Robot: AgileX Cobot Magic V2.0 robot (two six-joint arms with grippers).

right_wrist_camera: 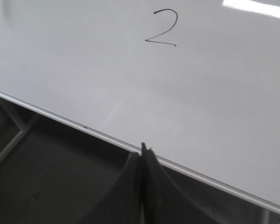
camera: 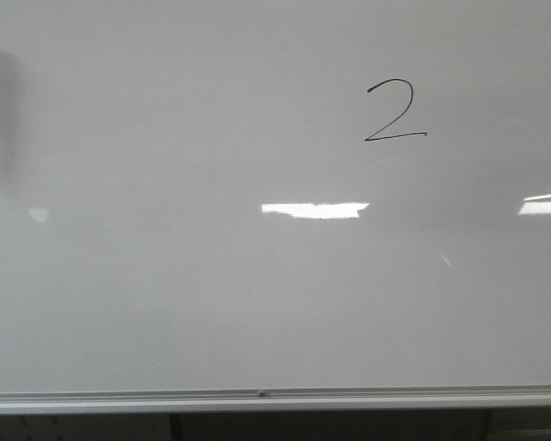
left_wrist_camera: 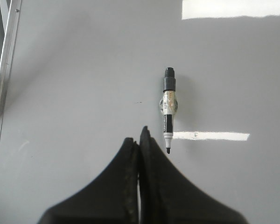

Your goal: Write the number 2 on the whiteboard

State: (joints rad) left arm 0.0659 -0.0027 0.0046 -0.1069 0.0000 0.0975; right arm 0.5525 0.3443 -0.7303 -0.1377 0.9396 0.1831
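Number 2 (right_wrist_camera: pixel 161 28) beyond right claw (right_wrist_camera: pixel 143 148)

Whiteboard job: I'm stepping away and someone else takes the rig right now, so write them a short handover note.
Left gripper: shut, holding nothing; a marker sits on the board just beyond its tips, uncapped tip showing.
Right gripper: shut, holding nothing, back below the board's lower rail.
The number 2 is drawn on the whiteboard, right of centre in the front view.
Done: the digit looks complete.
Left: probably nothing.
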